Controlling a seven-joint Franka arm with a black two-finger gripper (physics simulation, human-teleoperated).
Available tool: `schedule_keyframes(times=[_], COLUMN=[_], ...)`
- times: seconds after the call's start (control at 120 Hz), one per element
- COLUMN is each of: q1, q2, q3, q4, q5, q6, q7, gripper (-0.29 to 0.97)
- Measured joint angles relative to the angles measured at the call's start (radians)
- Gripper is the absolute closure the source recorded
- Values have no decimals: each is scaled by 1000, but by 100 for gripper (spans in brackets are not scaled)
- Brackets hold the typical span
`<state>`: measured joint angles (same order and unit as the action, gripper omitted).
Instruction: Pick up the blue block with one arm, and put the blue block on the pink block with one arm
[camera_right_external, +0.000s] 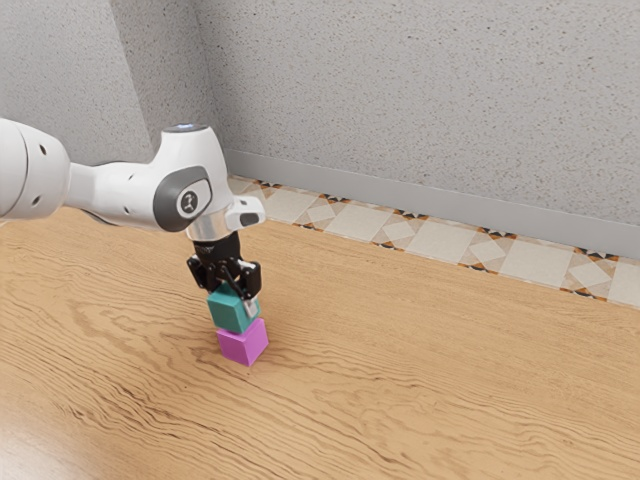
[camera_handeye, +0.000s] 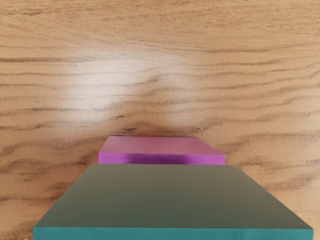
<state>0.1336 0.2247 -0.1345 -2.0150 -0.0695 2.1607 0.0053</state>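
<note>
Tool (camera_right_external: 237, 290): pointing straight down, fingers clamped on the upper sides of the blue block (camera_right_external: 232, 312), which renders teal.

Blue block: directly over the pink block (camera_right_external: 243, 343), level. The faces appear to touch, though a thin gap cannot be ruled out. A strip of pink top shows beyond the blue block's far edge in the wrist view.

Judgement: the vertical grip keeps the block square for stacking, and release is not yet done.

Receiver: the pink block rests on the bench (camera_right_external: 420, 380) and carries only the blue block.
</note>
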Motion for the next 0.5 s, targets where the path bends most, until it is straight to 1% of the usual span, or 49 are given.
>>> schedule_keyframes(times=[0.5], q1=[0], q2=[0], q3=[0], q4=[-7], q5=[9], q6=[-2], q7=[-22], gripper=[35])
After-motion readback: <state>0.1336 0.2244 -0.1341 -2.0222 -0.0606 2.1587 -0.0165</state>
